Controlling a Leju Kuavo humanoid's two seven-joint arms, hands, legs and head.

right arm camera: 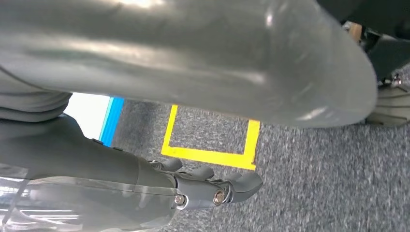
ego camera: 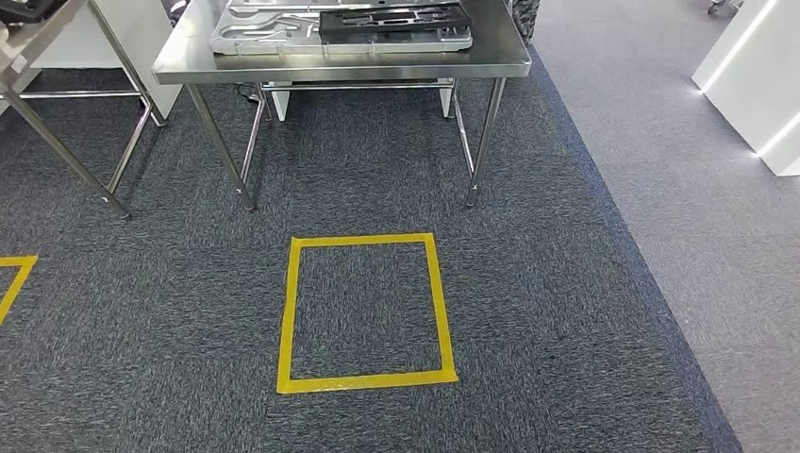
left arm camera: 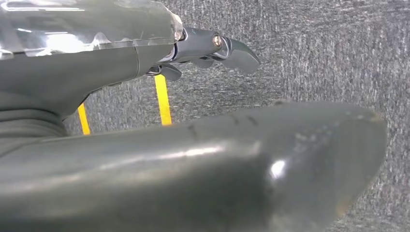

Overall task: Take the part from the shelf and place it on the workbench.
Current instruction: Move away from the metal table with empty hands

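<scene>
Both hands hang empty over dark grey carpet.
The left hand [left arm camera: 203,53] and right hand [right arm camera: 208,186] show loosely spread fingers, holding nothing. Nearest lies one full yellow tape square [ego camera: 366,311], another's corner [ego camera: 14,278] at left. Beyond stands one steel workbench [ego camera: 340,61] bearing the part [ego camera: 340,28]; a second table's legs [ego camera: 66,142] sit left.

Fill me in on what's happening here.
Nothing is being handled right now. The robot faces a steel workbench with a grey tray and a black part on it, a yellow taped square on the carpet between. The left hand and right hand hang over the carpet, holding nothing.
</scene>
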